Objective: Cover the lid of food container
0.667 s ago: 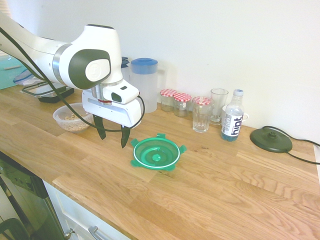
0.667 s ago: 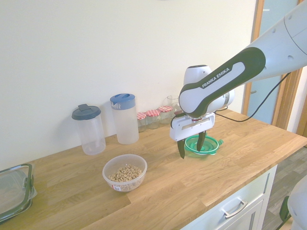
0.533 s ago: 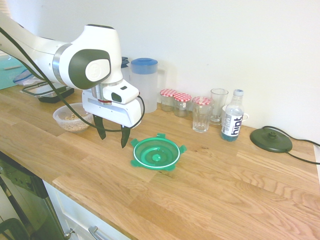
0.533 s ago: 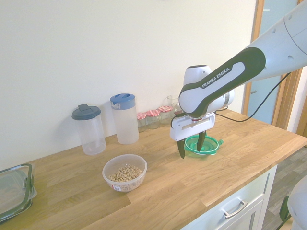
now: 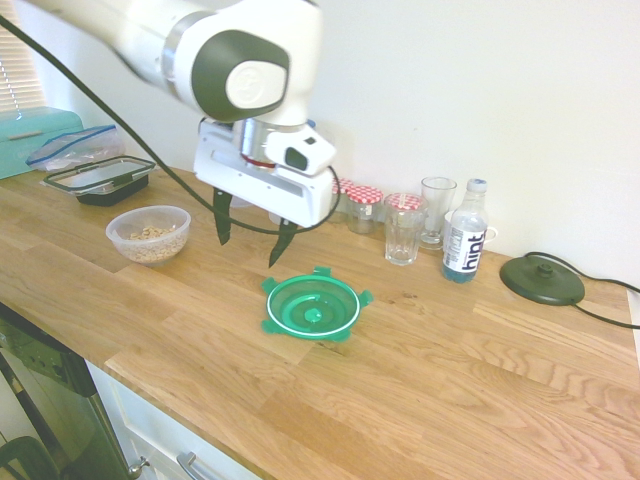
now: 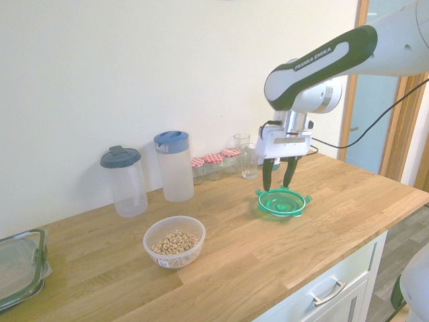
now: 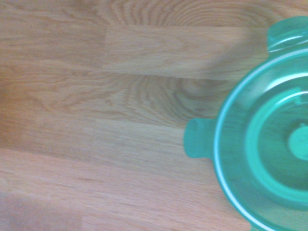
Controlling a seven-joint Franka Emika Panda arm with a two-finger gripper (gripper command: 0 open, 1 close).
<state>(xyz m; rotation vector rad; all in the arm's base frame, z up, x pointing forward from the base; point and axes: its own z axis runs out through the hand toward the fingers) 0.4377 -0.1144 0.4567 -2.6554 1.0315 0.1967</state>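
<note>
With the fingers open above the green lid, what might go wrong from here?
1. The lid lies flat on the counter with a low rim, so the open gripper may slip off it or just push it along.
2. The food container sits well away from the lid; a loosely held lid may tilt on the way.
3. A glass and jars stand just behind the lid, within range of a swing.

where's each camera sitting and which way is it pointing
First exterior view: high off the counter's front edge, facing the wall; white arm enters from the left, open gripper above the green lid.
Second exterior view: opposite end of the counter, looking along it; arm enters from the right, cereal bowl in front.
Wrist view: on the wrist, looking down at wood and lid; no robot parts show.
Both exterior views share lid, bowl and gripper.
</note>
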